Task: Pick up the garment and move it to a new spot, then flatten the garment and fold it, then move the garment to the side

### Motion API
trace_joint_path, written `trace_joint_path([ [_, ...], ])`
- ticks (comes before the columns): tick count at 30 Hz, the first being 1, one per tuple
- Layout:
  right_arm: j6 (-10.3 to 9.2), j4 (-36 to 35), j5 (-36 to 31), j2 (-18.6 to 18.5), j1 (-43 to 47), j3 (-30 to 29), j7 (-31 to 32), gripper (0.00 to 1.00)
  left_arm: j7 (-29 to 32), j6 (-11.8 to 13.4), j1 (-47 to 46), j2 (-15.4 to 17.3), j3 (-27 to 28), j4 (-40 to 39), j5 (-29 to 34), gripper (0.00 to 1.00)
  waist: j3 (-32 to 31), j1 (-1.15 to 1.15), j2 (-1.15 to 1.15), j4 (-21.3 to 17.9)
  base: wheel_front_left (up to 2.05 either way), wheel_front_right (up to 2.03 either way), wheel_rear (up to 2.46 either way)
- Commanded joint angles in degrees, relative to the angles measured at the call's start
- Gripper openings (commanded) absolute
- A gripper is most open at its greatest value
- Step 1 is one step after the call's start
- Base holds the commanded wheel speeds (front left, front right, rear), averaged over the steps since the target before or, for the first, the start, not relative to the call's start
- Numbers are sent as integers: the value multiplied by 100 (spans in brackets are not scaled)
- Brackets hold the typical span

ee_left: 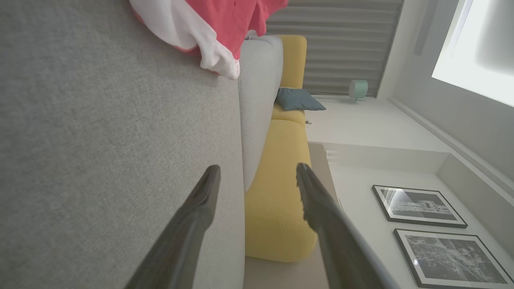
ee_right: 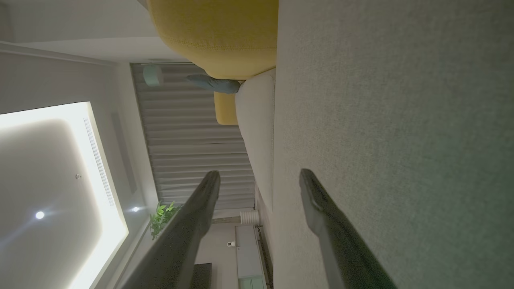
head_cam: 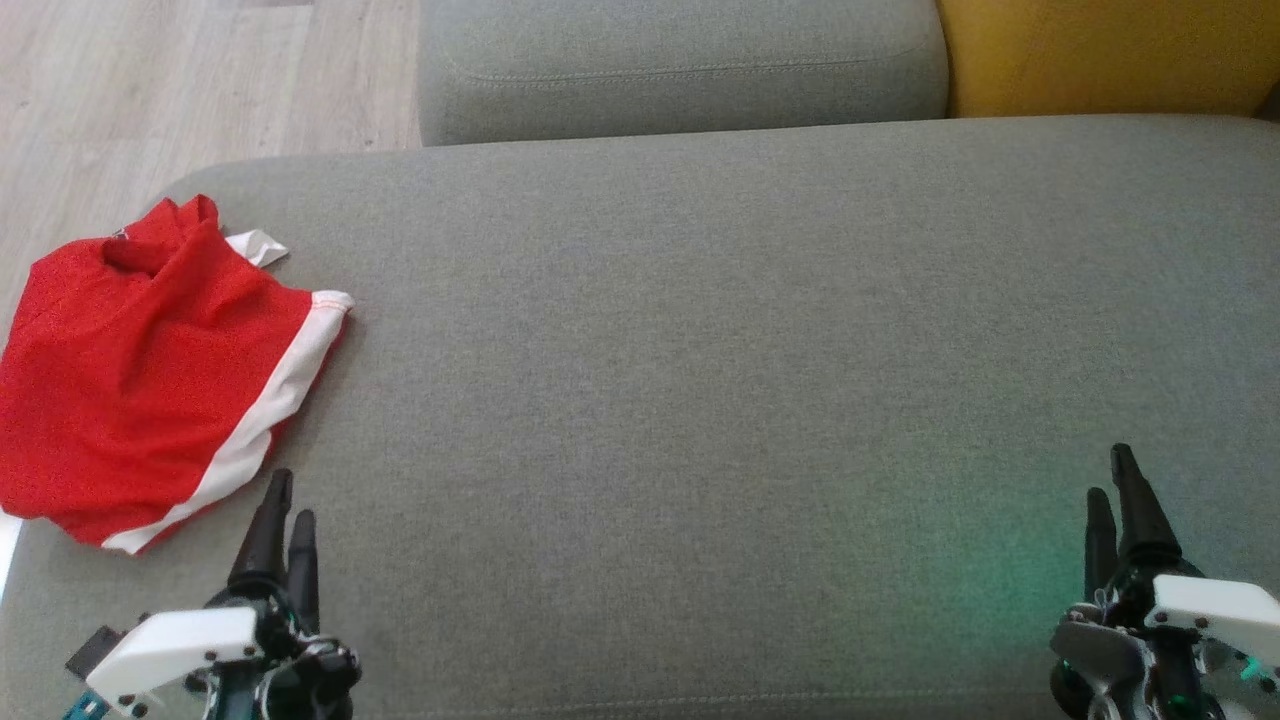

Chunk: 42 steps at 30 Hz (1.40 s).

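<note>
Grey upholstery fills most of the scene: a broad grey cushion (head_cam: 700, 350) with pale wood floor (head_cam: 150, 90) showing beyond it at eleven o'clock. At nine o'clock, at the cushion's left edge, lies the garment (head_cam: 140, 380). It is red and rumpled, with a white band running down its right-hand hem and a small white scrap poking out at its top.

Down at seven o'clock sits the left claw (head_cam: 291, 497), its dark fingers pointing up toward the garment's lower hem. It is near the white band but apart from it. Seen from its own wrist, the jaws stand spread wide with nothing between them, and the garment lies off at twelve o'clock.

At twelve o'clock beyond the big cushion is a second grey cushion (head_cam: 680, 70), with a yellow seat (head_cam: 1100, 50) beside it at one o'clock.

At five o'clock the right claw (head_cam: 1108, 472) hangs over bare grey fabric, well apart from the garment. Its jaws are likewise parted and empty, and a green glow falls on the cushion beside it.
</note>
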Motion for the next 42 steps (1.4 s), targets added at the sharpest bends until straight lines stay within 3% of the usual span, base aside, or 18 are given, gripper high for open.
trace_joint_path([
  [1,7,-249,-114,-66,-199,40,-85,100,-75,-13,-287,64,-34,-247,91,100,-5,0,0,2,0,0,0],
  [8,9,-293,-582,-185,-226,110,-207,100,-203,-12,-362,145,-131,-274,512,100,-18,0,0,12,0,0,0],
  [28,16,-861,-2815,-336,-265,370,-441,100,-557,-5,-515,175,-251,-697,2620,100,-57,0,0,37,0,0,0],
  [42,21,-1106,-3904,-409,-260,608,-573,100,-791,18,-576,269,-414,-891,3861,100,-77,0,0,53,0,0,0],
])
